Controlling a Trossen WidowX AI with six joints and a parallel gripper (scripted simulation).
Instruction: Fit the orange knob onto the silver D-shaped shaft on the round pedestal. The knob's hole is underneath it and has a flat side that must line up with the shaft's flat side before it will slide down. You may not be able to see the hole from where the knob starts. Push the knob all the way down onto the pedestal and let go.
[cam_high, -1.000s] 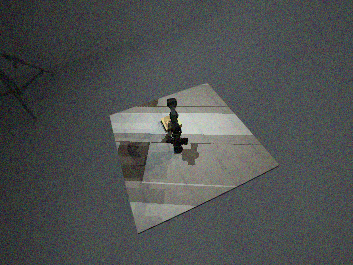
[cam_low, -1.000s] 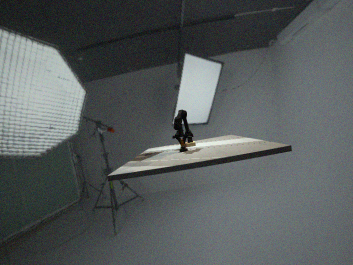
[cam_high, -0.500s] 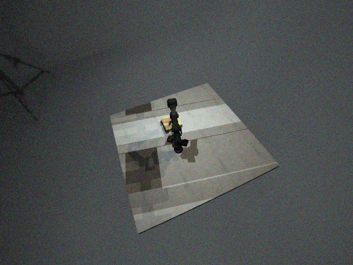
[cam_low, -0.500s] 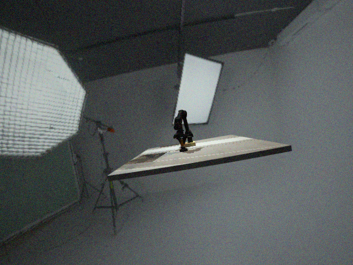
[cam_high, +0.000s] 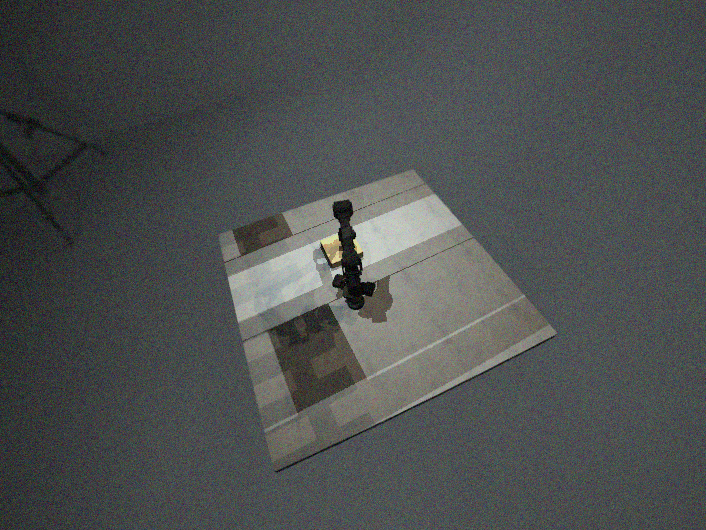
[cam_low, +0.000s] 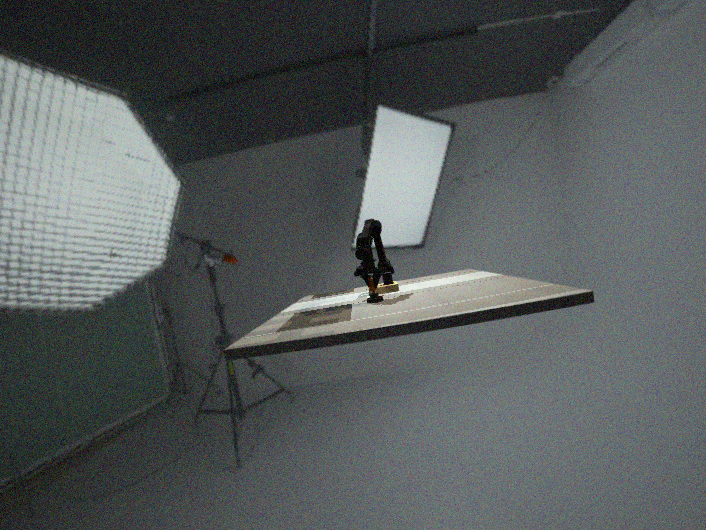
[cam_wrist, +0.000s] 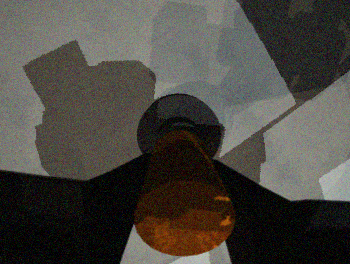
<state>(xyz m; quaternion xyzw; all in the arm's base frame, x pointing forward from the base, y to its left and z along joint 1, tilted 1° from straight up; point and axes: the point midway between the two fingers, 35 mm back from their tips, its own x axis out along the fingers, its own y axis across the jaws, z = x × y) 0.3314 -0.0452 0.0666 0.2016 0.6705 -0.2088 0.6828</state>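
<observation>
The orange knob (cam_wrist: 184, 220) (cam_low: 371, 282) is upright between the fingers of my gripper (cam_wrist: 180, 162) (cam_low: 371, 279), which is shut on it. The dark round pedestal (cam_wrist: 167, 107) (cam_low: 374, 299) (cam_high: 355, 305) is directly below the knob, and the knob's lower end overlaps it in the wrist view. A dark curved rim shows on the pedestal just beyond the knob. The silver shaft and its flat side are hidden behind the knob, and the knob's hole is out of sight. Whether the knob touches the shaft or pedestal cannot be told. In the top view the arm covers the knob.
A yellow block (cam_high: 331, 246) (cam_low: 389, 288) is at the arm's base, behind the pedestal. The patterned table top (cam_high: 444, 290) (cam_low: 484, 297) has dark and pale patches and shadows. Light stands and bright panels are in the background.
</observation>
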